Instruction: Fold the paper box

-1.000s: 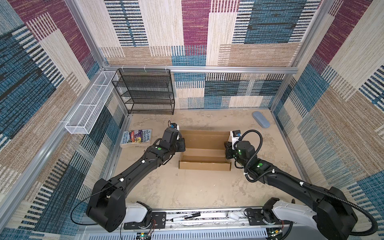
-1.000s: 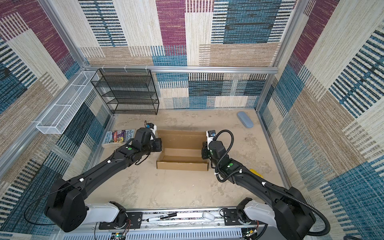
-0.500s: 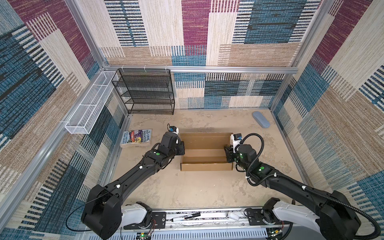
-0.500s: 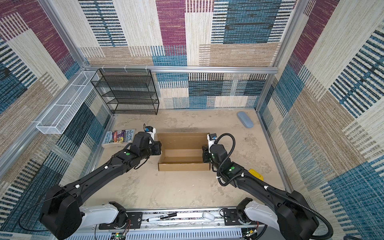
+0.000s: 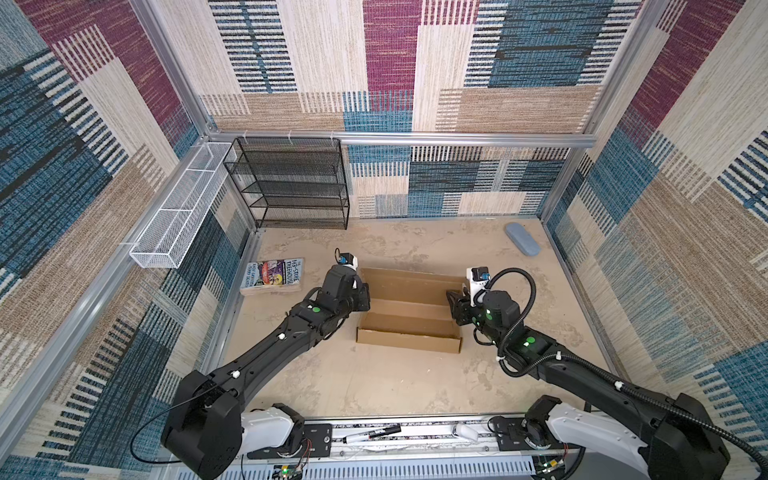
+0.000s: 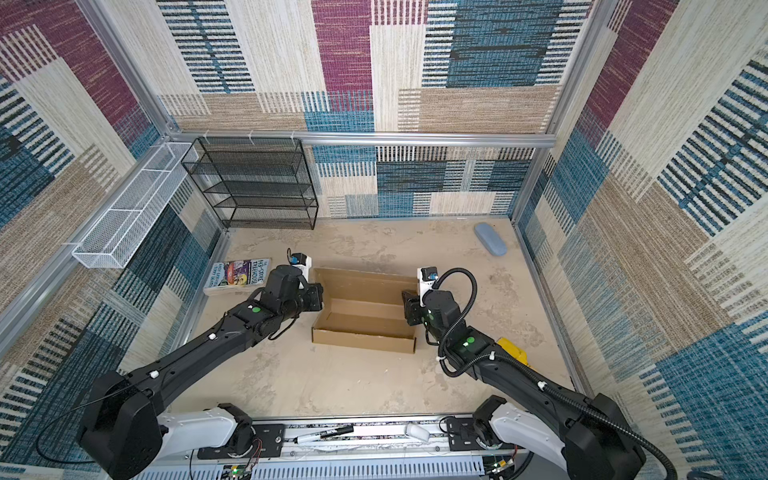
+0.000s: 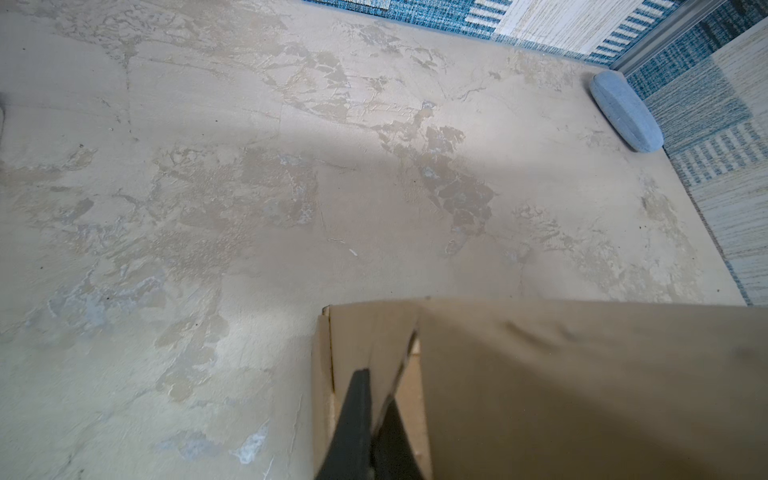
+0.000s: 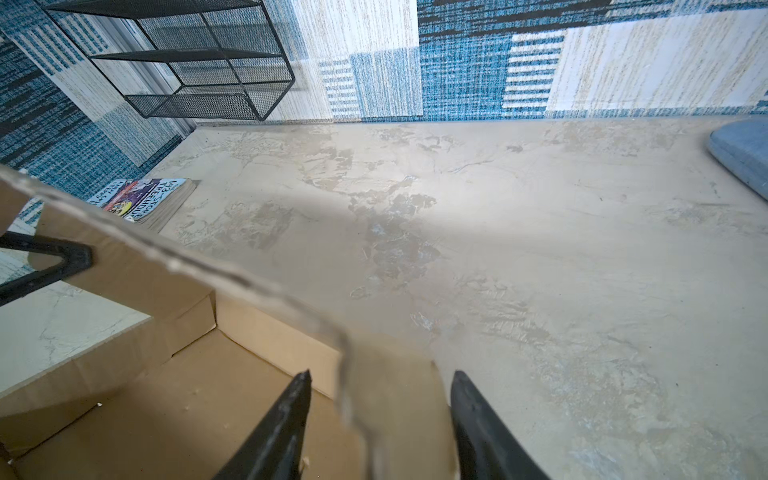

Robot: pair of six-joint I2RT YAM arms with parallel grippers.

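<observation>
Forming paper box [image 5: 409, 320] walls: pinches flap [image 7: 365, 340] in shut left gripper [image 7: 374, 386], straddles opposite wall [image 8: 399, 415] with right gripper [image 8: 381, 374] open, empty; next needs tucking flaps inside.

Blue case [image 8: 744, 149] cut off @ edge; paper box [image 8: 174, 399] rim blurry.

Left arm [image 5: 266, 353]: extended from the lower left of both top views toward frame centre. Left gripper [image 7: 376, 395]: jaws closed, pinching a side wall of the paper box [image 5: 409, 338]. Right arm [image 5: 582, 365]: extended from the lower right toward centre. Right gripper [image 8: 380, 374]: jaws parted, straddling the opposite wall edge.
</observation>
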